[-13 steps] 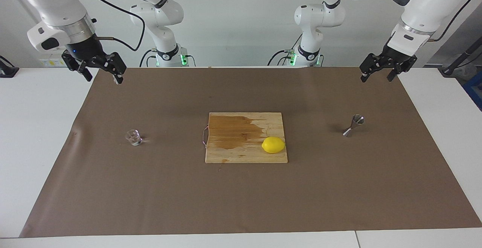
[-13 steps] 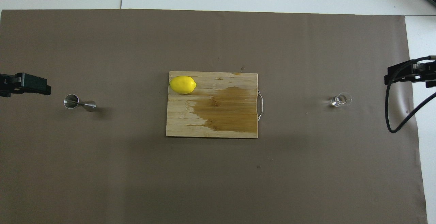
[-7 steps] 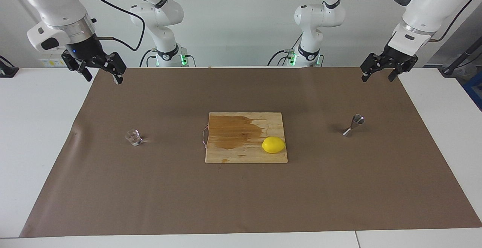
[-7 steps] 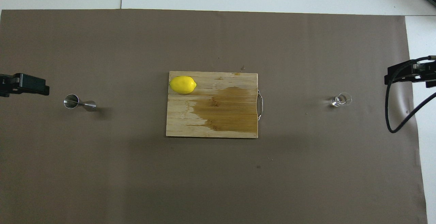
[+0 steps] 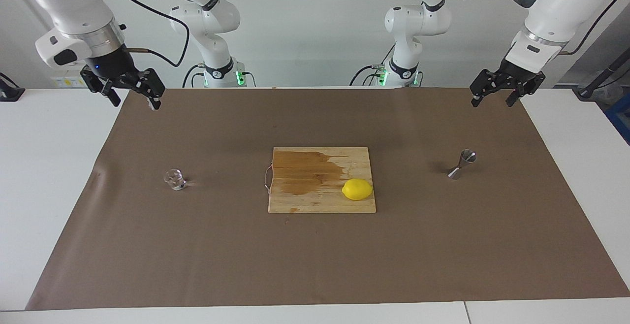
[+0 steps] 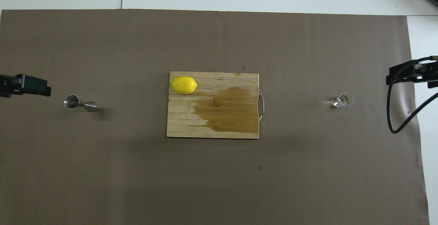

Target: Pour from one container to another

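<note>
The tiny clear glass cup (image 5: 174, 179) (image 6: 342, 100) stands upright on the brown mat toward the right arm's end of the table. The steel hourglass jigger (image 5: 461, 164) (image 6: 79, 104) stands upright toward the left arm's end. My right gripper (image 5: 135, 101) hangs open and empty high over the mat's edge at its own end, well apart from the cup. At the other end my left gripper (image 5: 492, 101) hangs open and empty over the mat's edge, well above the jigger and apart from it.
A wooden cutting board (image 5: 305, 201) (image 6: 212, 129) with a dark wet patch lies in the middle of the mat between the two containers. A yellow lemon (image 5: 357, 189) (image 6: 183, 85) rests on its corner. The brown mat (image 5: 315, 265) covers most of the white table.
</note>
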`<state>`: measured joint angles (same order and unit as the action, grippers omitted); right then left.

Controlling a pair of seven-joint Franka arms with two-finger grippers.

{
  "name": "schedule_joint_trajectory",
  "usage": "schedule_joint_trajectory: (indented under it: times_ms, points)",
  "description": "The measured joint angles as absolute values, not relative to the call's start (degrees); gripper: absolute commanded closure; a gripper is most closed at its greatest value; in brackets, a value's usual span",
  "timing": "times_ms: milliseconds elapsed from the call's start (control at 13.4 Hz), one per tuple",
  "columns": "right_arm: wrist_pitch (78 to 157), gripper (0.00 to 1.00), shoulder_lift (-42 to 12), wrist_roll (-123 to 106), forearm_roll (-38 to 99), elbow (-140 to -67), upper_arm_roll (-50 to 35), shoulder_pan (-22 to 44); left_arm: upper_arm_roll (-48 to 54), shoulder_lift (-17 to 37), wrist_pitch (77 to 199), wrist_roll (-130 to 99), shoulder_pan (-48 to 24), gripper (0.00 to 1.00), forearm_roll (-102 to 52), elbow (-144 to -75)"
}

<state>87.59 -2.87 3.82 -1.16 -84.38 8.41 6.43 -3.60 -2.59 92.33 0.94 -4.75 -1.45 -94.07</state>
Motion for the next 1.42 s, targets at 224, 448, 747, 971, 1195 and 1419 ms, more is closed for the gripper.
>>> schedule_joint_trajectory:
  times_ms: [224, 448, 747, 971, 1195, 1419]
  points:
    - [87.6, 0.0, -3.0, 3.8, -1.2, -84.4, 8.4, 6.4, -4.0, -2.6, 92.3, 0.9, -4.7, 0.0, -1.4, -94.1]
    - [87.6, 0.0, -3.0, 3.8, -1.2, -84.4, 8.4, 6.4, -4.2, -2.6, 92.3, 1.0, -4.7, 0.0, -1.4, -94.1]
    - [87.6, 0.0, -3.0, 3.8, -1.5, -84.4, 8.4, 6.4, -4.2, -2.6, 92.0, 1.0, -4.7, 0.0, -1.4, -94.1]
    - [87.6, 0.0, -3.1, 3.8, -1.5, -84.4, 8.4, 6.4, -4.5, -2.6, 91.3, 1.0, -4.4, 0.0, -1.8, -94.1]
    - [87.6, 0.0, -3.1, 3.8, -1.5, -84.4, 8.4, 6.5, -4.8, -2.6, 89.8, 1.0, -1.6, 0.0, -6.5, -94.1]
    - [87.6, 0.0, -3.1, 3.8, -1.5, -84.4, 8.4, 6.5, -4.9, -2.3, 86.8, 1.1, 1.9, 0.0, -11.5, -94.2]
